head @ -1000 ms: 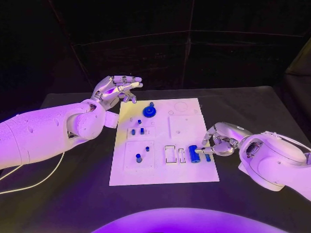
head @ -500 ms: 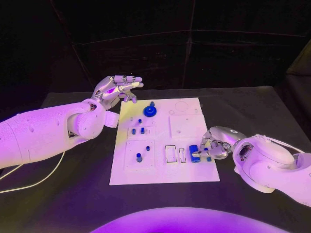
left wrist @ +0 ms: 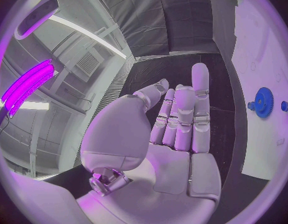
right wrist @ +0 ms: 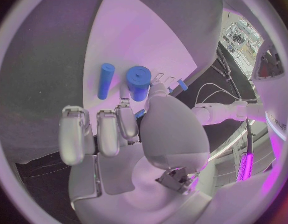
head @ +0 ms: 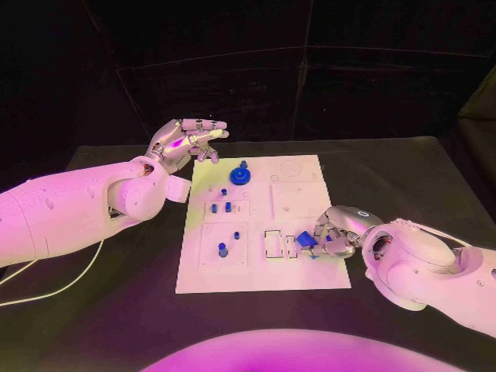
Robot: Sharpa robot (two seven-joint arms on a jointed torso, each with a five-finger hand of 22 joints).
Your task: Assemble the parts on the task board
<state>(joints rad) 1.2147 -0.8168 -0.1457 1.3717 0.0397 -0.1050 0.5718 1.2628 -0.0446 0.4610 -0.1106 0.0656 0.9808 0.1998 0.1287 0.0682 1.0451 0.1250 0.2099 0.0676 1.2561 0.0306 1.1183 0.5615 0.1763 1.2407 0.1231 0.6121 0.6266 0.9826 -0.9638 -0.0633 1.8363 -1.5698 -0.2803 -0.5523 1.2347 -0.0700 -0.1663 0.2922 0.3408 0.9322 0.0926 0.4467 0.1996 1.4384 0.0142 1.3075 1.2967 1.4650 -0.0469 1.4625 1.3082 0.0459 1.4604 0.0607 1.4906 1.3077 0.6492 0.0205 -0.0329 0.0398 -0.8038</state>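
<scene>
In the head view, the right hand (head: pixel 335 236) pinches a blue cylinder (head: pixel 306 239) at the near right edge of the task board (head: pixel 260 275) on the counter (head: pixel 427 170). The left hand (head: pixel 187 139) hovers far left, holding nothing.

The left wrist view shows its fingers (left wrist: pixel 181 119) straight, near the blue gear (left wrist: pixel 263 102).

In the right wrist view, a thinner blue pin (right wrist: pixel 106 80) lies beside the cylinder. Picking up looks underway; next comes lifting it and aligning it with a socket.
</scene>
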